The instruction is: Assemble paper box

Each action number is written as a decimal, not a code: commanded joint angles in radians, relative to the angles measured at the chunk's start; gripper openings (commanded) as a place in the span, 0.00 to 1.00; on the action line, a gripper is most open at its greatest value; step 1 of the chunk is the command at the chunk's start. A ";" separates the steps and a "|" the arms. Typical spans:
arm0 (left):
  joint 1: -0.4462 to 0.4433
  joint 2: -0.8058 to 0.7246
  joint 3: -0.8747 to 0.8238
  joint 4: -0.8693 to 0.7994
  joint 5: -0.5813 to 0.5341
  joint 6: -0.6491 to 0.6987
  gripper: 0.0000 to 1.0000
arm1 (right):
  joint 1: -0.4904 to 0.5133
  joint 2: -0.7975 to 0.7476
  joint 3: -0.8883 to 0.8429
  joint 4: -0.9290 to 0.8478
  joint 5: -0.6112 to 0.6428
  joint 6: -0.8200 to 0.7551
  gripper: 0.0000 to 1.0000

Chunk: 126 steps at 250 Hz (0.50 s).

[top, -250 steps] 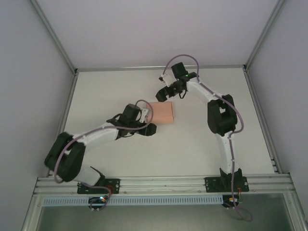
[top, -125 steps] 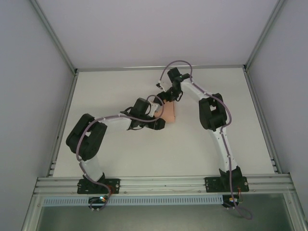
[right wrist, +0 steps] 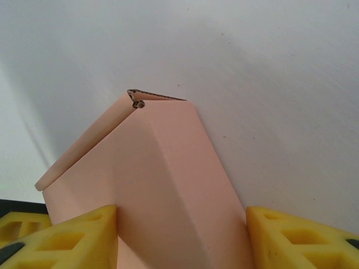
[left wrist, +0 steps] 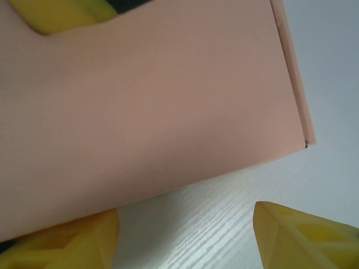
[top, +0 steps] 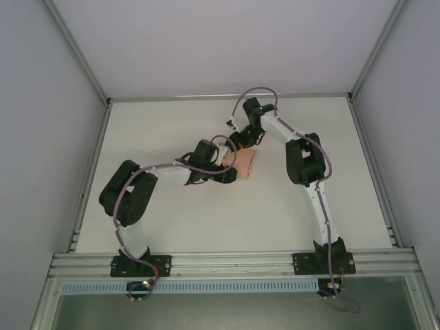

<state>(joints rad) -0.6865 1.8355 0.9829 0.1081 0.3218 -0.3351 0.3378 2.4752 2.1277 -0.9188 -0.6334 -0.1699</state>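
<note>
From here, the paper box (top: 245,163) sits near the table's (top: 172,124) middle, the right gripper (right wrist: 180,210) straddling it from twelve o'clock, pinching or not I can't tell, and the left gripper (left wrist: 185,216) spread at its eight o'clock side, so I'd squeeze gently and squarely.

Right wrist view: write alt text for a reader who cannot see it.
A salmon-pink paper box sits between the right gripper's two yellow fingers, its curled far edge pointing away from the camera. White table lies behind it.
</note>
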 commanded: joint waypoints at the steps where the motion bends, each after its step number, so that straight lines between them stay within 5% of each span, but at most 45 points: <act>1: -0.009 0.061 -0.009 0.275 -0.035 -0.008 0.65 | 0.093 0.011 -0.048 -0.126 -0.140 0.063 0.53; 74: -0.051 0.070 -0.084 0.554 -0.150 0.013 0.66 | 0.128 0.017 -0.114 -0.077 -0.173 0.151 0.44; 126: -0.053 0.147 -0.048 0.656 -0.132 -0.037 0.65 | 0.150 0.018 -0.154 -0.021 -0.240 0.190 0.42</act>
<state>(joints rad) -0.7204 1.8790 0.8684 0.4416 0.1505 -0.3630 0.3313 2.4466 2.0464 -0.7773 -0.6323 -0.0788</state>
